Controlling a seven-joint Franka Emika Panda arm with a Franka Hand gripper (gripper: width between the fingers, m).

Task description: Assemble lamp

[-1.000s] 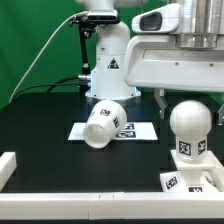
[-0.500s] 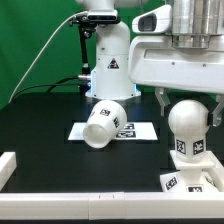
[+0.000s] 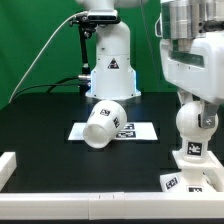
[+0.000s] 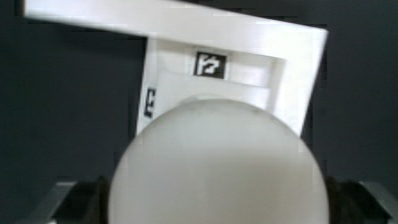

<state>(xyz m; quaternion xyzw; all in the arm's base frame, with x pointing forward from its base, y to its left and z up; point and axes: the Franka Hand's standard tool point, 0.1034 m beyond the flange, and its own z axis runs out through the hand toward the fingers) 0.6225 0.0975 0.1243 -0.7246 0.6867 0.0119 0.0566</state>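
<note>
The rounded bulb (image 3: 196, 123) stands upright on the flat square base (image 3: 190, 180) at the exterior view's right. My gripper (image 3: 198, 108) reaches down from above, its fingers on either side of the bulb's round head, shut on it. In the wrist view the bulb (image 4: 217, 165) fills the space between the dark fingers (image 4: 71, 197), with the base (image 4: 267, 45) under it. The tapered shade (image 3: 103, 124) lies on its side in the middle, resting on the marker board (image 3: 140, 131).
The white robot pedestal (image 3: 108, 60) stands at the back behind the shade. A white rail (image 3: 10, 165) runs along the table's front and left edge. A black cable (image 3: 45, 50) hangs at the back left.
The gripper has turned about its vertical axis around the bulb and now shows its narrow side. The bulb sits slightly further to the exterior view's right. The shade has not moved.
</note>
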